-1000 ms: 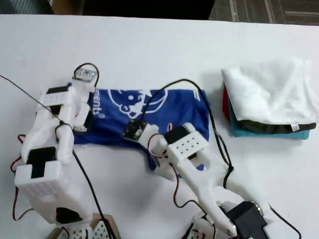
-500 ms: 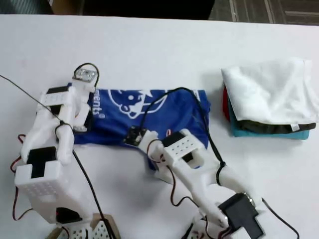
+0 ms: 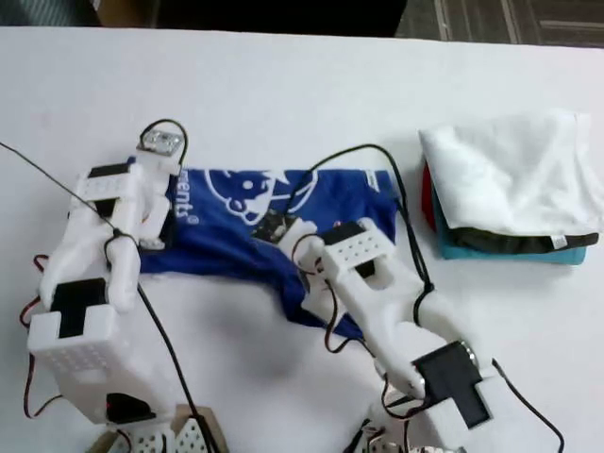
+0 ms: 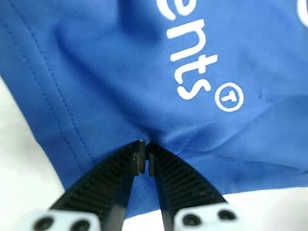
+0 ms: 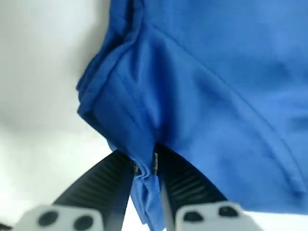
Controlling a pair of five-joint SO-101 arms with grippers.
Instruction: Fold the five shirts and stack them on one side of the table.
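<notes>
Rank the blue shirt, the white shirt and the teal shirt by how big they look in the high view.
1. Blue shirt, though partly covered.
2. White shirt, lying on top of the others.
3. Teal shirt, just an edge showing at the bottom.

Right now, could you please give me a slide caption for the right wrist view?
Close-up: the right gripper shut on a bunched fold of the blue shirt, with the white table alongside.
</notes>
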